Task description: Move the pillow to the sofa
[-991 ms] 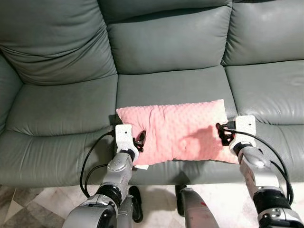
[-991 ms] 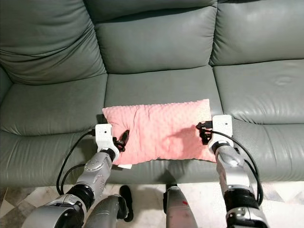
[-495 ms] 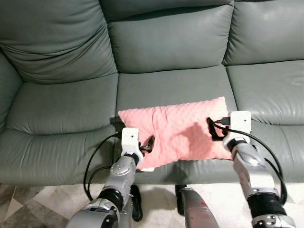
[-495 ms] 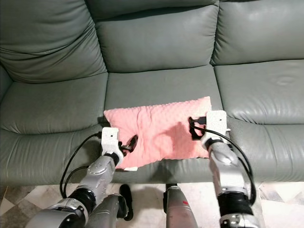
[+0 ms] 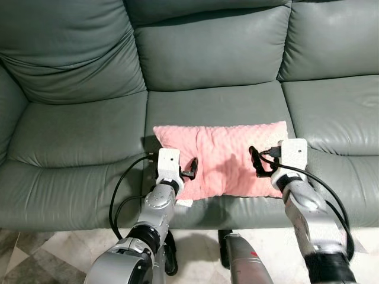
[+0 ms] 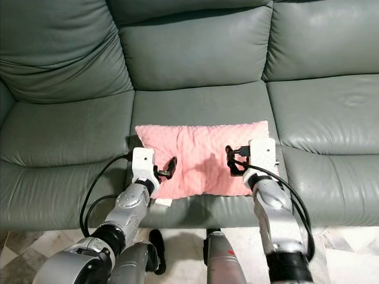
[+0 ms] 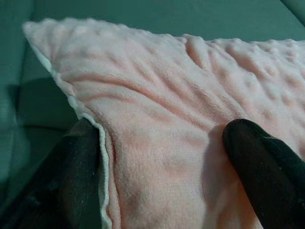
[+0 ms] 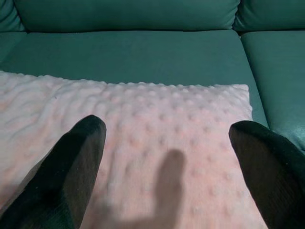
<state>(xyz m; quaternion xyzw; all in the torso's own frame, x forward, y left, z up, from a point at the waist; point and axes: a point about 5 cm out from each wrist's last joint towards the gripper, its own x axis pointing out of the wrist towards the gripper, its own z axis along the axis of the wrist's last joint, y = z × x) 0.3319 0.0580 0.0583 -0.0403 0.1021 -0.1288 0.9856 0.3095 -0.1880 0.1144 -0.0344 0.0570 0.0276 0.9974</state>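
One pink dimpled plush pillow (image 5: 222, 158) is seen lying at the front edge of the grey leather sofa's (image 5: 207, 59) middle seat cushion, with bare seat behind it. Two grippers are counted: the left gripper (image 5: 191, 168) is spread wide astride the pillow's left edge, and the right gripper (image 5: 256, 162) is held wide open over its right half, nothing gripped.

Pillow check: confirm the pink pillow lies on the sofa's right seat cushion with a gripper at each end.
Not quite. The pink pillow lies on the middle seat cushion of the sofa, as the left eye view shows. The left gripper and right gripper are indeed at its two ends.
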